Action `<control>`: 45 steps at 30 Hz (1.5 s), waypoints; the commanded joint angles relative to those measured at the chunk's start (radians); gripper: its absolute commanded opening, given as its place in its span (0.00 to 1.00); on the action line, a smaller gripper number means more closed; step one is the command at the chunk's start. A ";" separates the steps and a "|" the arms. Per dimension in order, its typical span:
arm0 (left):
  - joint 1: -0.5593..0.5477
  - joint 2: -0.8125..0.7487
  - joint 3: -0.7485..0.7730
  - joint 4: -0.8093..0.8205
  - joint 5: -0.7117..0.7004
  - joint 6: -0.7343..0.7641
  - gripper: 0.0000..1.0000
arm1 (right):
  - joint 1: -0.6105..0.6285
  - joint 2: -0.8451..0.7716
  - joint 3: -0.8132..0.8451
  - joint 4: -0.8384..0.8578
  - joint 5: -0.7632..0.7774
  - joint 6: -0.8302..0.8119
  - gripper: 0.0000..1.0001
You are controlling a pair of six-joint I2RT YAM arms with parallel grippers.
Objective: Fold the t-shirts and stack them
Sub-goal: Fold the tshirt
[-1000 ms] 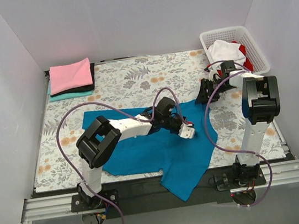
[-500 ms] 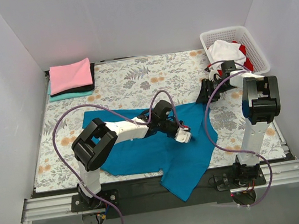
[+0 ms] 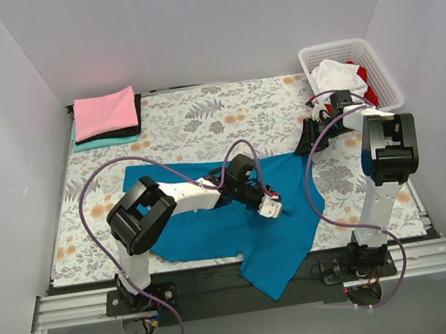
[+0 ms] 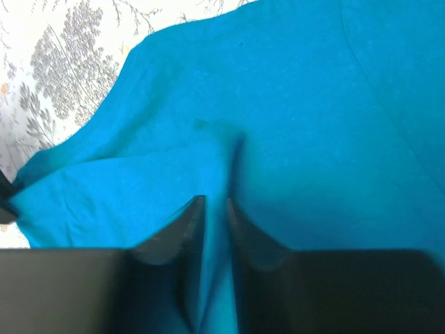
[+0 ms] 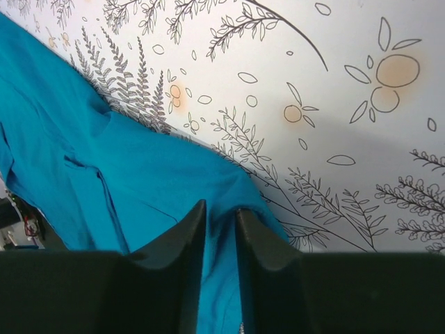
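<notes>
The teal t-shirt [image 3: 207, 231] lies spread, rumpled and unfolded, across the middle of the tabletop; its near right lobe reaches past the floral table cloth [image 3: 199, 112] onto the black strip [image 3: 197, 277] at the near edge. The left hand [image 4: 215, 202] is down on the shirt's middle, fingers narrow, with a raised ridge of cloth running between them; whether it bites that ridge or is only astride it I cannot tell. The right hand [image 5: 220, 207] is at the shirt's far right edge, fingers also narrow, with the hem between them; a firm hold cannot be told there either.

What could go wrong, as I judge it: if one hand has cloth and the other does not, a lift would pull the shirt skew and bunch it rather than fold it; the right hand sits where shirt meets table cloth, so it may catch the patterned cloth too and drag it; the left arm lies low over the shirt and could rake it as it moves; a pull toward the near side could slide the overhanging lobe off the edge.

At the far left a folded stack waits: a pink shirt [image 3: 105, 111] over a black shirt [image 3: 114, 134] over an aqua shirt [image 3: 91, 144]; at the far right a white lattice basket [image 3: 378, 58] holds a white shirt [image 3: 335, 75] and a red shirt [image 3: 369, 95]. The table cloth is flat, grey-leafed with orange blooms; plain white walls [image 3: 186, 23] close the left, far and right sides.
</notes>
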 commanded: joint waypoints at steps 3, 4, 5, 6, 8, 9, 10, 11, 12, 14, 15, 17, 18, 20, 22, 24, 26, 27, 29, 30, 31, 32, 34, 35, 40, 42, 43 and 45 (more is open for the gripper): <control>-0.002 -0.068 0.006 0.010 0.020 -0.069 0.25 | -0.042 -0.046 0.028 -0.067 0.081 0.047 0.39; 0.004 -0.077 0.010 0.007 0.024 -0.124 0.27 | -0.041 -0.054 0.031 -0.084 0.089 0.047 0.41; 0.014 -0.100 0.023 0.000 0.035 -0.149 0.28 | -0.041 -0.060 0.034 -0.090 0.096 0.043 0.43; 0.024 -0.112 0.029 -0.009 0.041 -0.180 0.29 | -0.041 -0.065 0.039 -0.093 0.108 0.039 0.45; 0.059 -0.155 0.050 -0.073 0.072 -0.252 0.31 | -0.041 -0.077 0.047 -0.113 0.112 0.030 0.47; 0.074 -0.172 0.055 -0.098 0.082 -0.277 0.31 | -0.041 -0.082 0.057 -0.120 0.113 0.023 0.47; 0.093 -0.183 0.060 -0.142 0.093 -0.303 0.31 | -0.041 -0.091 0.060 -0.127 0.113 0.021 0.48; 0.134 -0.192 0.064 -0.165 0.107 -0.367 0.33 | -0.041 -0.094 0.065 -0.142 0.116 0.016 0.49; 0.157 -0.206 0.076 -0.187 0.130 -0.398 0.33 | -0.041 -0.095 0.070 -0.151 0.118 0.003 0.49; 0.218 -0.203 0.093 -0.249 0.138 -0.453 0.34 | -0.041 -0.098 0.086 -0.177 0.122 -0.016 0.50; 0.234 -0.198 0.106 -0.262 0.112 -0.509 0.35 | -0.041 -0.098 0.091 -0.197 0.134 -0.026 0.50; 0.270 -0.183 0.118 -0.279 0.087 -0.559 0.35 | -0.041 -0.108 0.094 -0.211 0.144 -0.034 0.49; 0.277 -0.175 0.136 -0.286 0.077 -0.592 0.35 | -0.041 -0.112 0.091 -0.220 0.145 -0.036 0.48; 0.289 -0.136 0.164 -0.312 0.069 -0.617 0.36 | -0.041 -0.128 0.082 -0.225 0.141 -0.039 0.46; 0.292 -0.082 0.219 -0.329 0.049 -0.680 0.36 | -0.039 -0.149 0.077 -0.225 0.128 -0.045 0.42; 0.295 -0.037 0.268 -0.355 0.052 -0.709 0.36 | -0.036 -0.166 0.073 -0.225 0.116 -0.048 0.39; 0.298 0.024 0.332 -0.388 0.056 -0.758 0.38 | -0.029 -0.184 0.054 -0.225 0.102 -0.050 0.35; 0.298 0.042 0.351 -0.397 0.056 -0.775 0.38 | -0.026 -0.187 0.047 -0.222 0.081 -0.050 0.35; 0.298 0.090 0.392 -0.411 0.063 -0.810 0.39 | -0.018 -0.186 0.036 -0.220 0.078 -0.050 0.34; 0.298 0.107 0.403 -0.411 0.061 -0.823 0.39 | -0.016 -0.186 0.024 -0.222 0.075 -0.051 0.34; 0.298 0.122 0.417 -0.409 0.063 -0.835 0.39 | -0.015 -0.181 0.021 -0.220 0.073 -0.051 0.34; 0.298 0.153 0.440 -0.414 0.055 -0.855 0.39 | -0.013 -0.180 0.016 -0.217 0.072 -0.054 0.34; 0.298 0.174 0.458 -0.417 0.043 -0.863 0.40 | -0.012 -0.178 0.014 -0.217 0.058 -0.060 0.34; 0.298 0.193 0.469 -0.417 0.040 -0.864 0.41 | -0.012 -0.180 0.014 -0.217 0.044 -0.063 0.34; 0.297 0.227 0.474 -0.421 0.021 -0.864 0.41 | 0.013 -0.192 0.010 -0.216 0.024 -0.085 0.34; 0.291 0.239 0.477 -0.428 -0.003 -0.860 0.40 | 0.019 -0.189 0.008 -0.214 0.003 -0.085 0.34; 0.291 0.243 0.477 -0.429 -0.008 -0.858 0.40 | 0.027 -0.189 0.007 -0.213 -0.002 -0.085 0.34; 0.289 0.244 0.477 -0.431 -0.005 -0.857 0.38 | 0.036 -0.184 0.008 -0.213 -0.006 -0.088 0.34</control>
